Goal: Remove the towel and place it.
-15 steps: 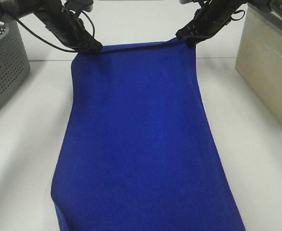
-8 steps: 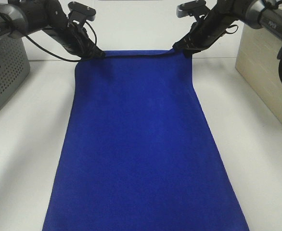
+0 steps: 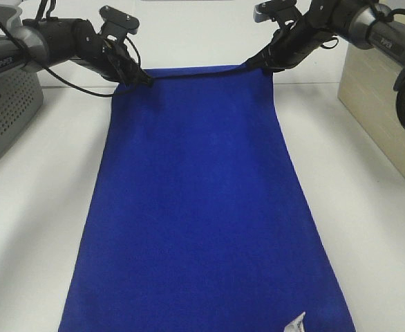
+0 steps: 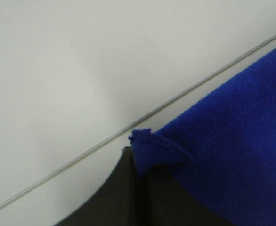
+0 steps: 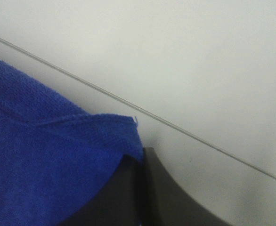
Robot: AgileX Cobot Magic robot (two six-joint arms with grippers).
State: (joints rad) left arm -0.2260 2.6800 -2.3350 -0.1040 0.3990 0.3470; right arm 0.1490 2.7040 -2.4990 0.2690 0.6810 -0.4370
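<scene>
Towel (image 3: 199,207) royal-blue, plush, spread flat, white tag (image 3: 295,323) at corner.

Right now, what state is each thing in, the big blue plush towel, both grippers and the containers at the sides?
Royal-blue plush towel: spread flat lengthwise on the white table, far corners pinched.
Left gripper: shut on the towel.
Right gripper: shut on the towel.
Grey perforated basket: upright, contents hidden.
Beige bin: upright, contents hidden.

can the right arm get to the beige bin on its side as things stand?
Probably not right now. The way to the beige bin looks free, but the right gripper is shut on the towel corner, the left gripper on the other, so it would drag the cloth.
</scene>
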